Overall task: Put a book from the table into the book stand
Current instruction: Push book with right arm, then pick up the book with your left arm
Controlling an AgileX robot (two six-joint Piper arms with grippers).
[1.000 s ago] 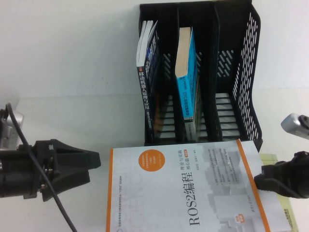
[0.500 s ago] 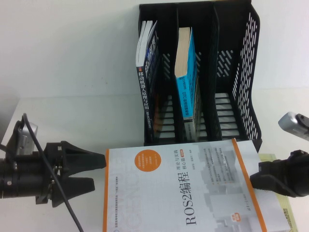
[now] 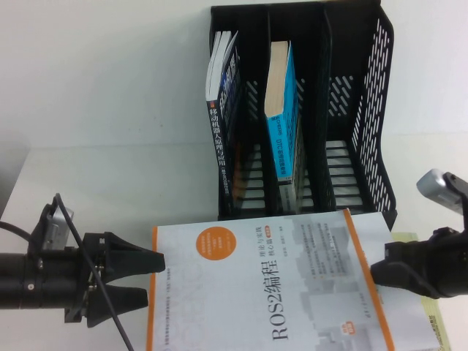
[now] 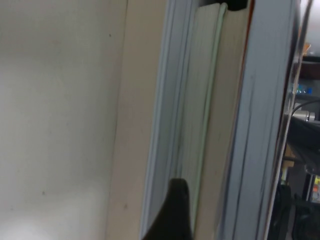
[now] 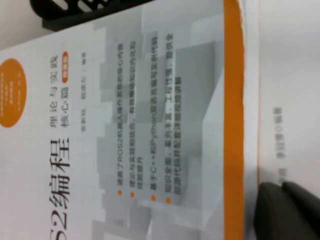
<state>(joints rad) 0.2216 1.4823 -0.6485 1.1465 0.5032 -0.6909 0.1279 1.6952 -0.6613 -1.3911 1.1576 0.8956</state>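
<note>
I judge it barely begun: my left gripper [image 3: 150, 279], jaws wide, brackets the ROS2 book's [image 3: 263, 292] edge, while across that book my right gripper [image 3: 380, 274], whose opening I cannot tell, presses the opposite side, with the book stand [image 3: 365, 146] beyond both.

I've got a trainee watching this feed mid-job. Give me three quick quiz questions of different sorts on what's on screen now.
1. True or false: all three slots of the book stand hold a book.
2. Multiple choice: the ROS2 book lies (A) inside the stand, (B) flat on the table in front of it, (C) under the dark book.
3. Fill in: the left end effector is at the book's ___ edge, jaws apart; the right end effector is at the opposite, orange-striped edge.

Key: 1 false, the right slot is empty; the blue book fills the middle. 2 B. 3 left.
</note>
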